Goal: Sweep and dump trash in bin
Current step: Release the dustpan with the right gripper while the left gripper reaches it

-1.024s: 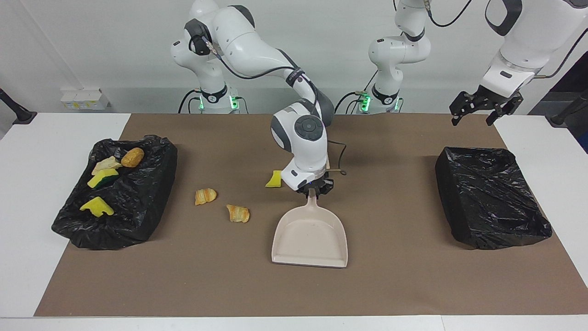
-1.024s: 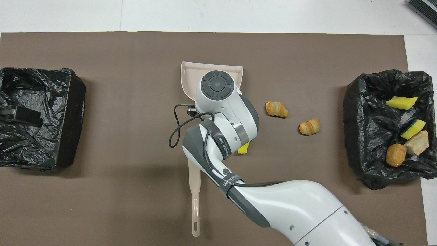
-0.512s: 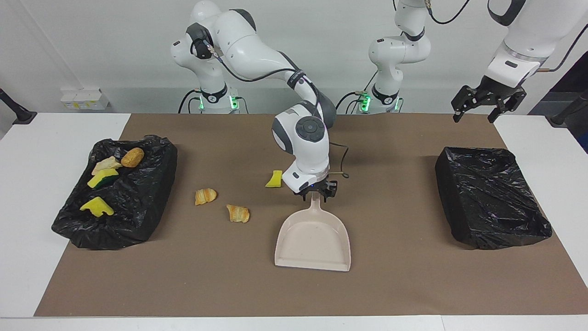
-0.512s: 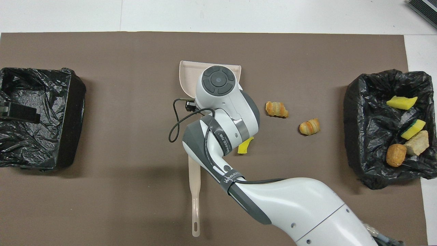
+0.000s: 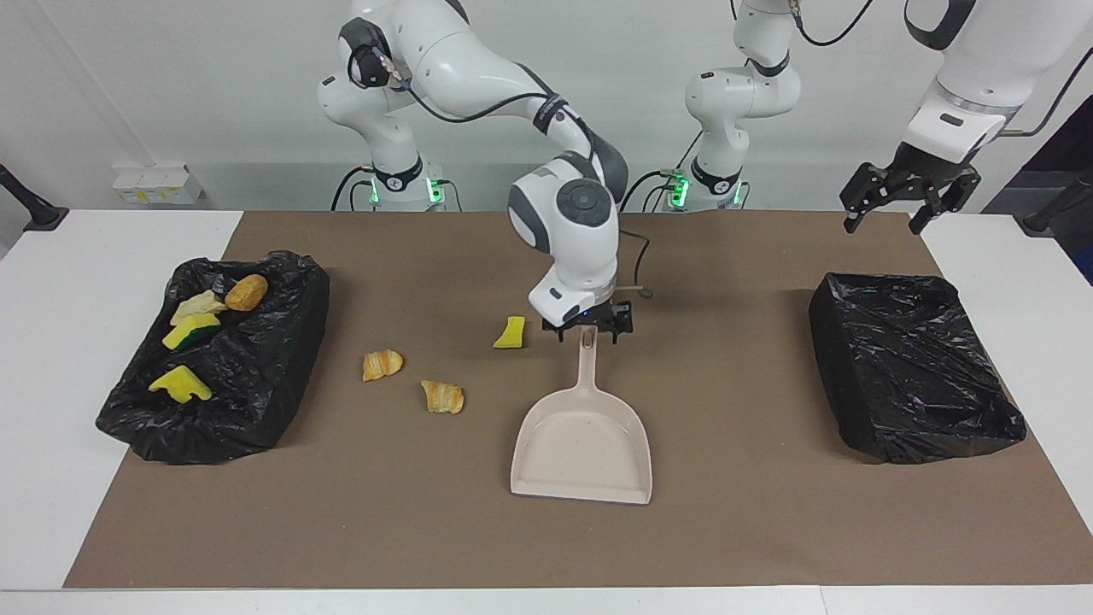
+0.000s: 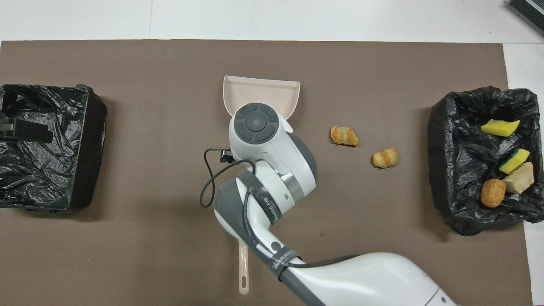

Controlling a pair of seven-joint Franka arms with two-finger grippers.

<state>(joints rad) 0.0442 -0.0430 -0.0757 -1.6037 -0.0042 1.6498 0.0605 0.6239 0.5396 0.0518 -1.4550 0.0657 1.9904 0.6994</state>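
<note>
White counter (image 5: 102, 256), brown mat (image 5: 751, 530), white wall. Right gripper (image 5: 587, 330) jaws now spread, lifted off dustpan (image 5: 582, 448) handle; left gripper (image 5: 907, 195) jaws spread.

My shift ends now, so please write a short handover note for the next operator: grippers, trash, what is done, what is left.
Right gripper: jaws open, just over the dustpan handle's end, holding nothing.
Left gripper: open, raised at its own end of the table, waiting.
Done: two sponge pieces, beige chunk and brown bun lie in the bin at the right arm's end.
Left: two pastries and one sponge piece on the mat.
</note>
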